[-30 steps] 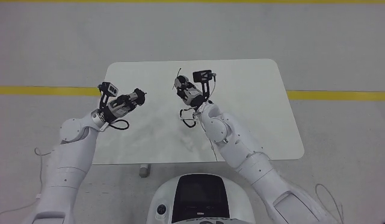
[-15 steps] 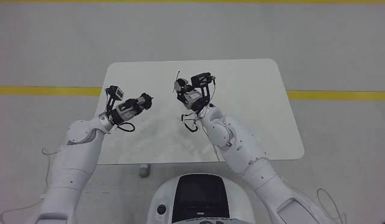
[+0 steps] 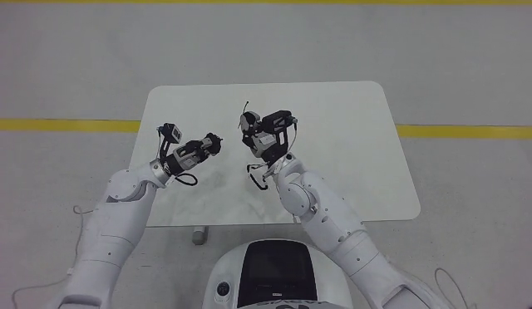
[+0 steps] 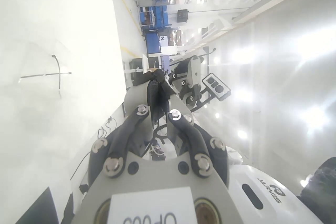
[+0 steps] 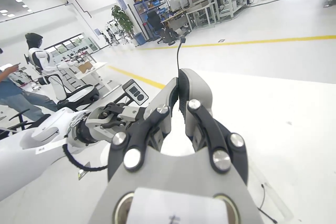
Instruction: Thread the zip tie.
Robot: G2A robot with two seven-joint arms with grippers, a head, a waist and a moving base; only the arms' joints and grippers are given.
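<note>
My right gripper (image 5: pixel 179 83) is shut on a thin black zip tie (image 5: pixel 178 57), held up over the white table (image 3: pixel 349 143). The tie rises out of the fingertips and ends in its small square head. From above, the right gripper (image 3: pixel 249 128) is over the table's middle, the zip tie (image 3: pixel 246 110) pointing away from me. My left gripper (image 3: pixel 213 141) hovers a short way to its left, tips toward it. In the left wrist view the left gripper (image 4: pixel 155 80) has its dark fingers pressed together, with nothing I can make out between them.
Two spare zip ties (image 4: pixel 58 74) lie crossed on the tabletop. A black loop of the arm's own cable hangs below the right wrist. The right arm's wrist (image 4: pixel 190 75) is just beyond the left fingertips. The table's right half is bare.
My left arm has swung right, bringing its gripper closer to the right one. The right gripper has shifted slightly left and nearer, still gripping the zip tie.
</note>
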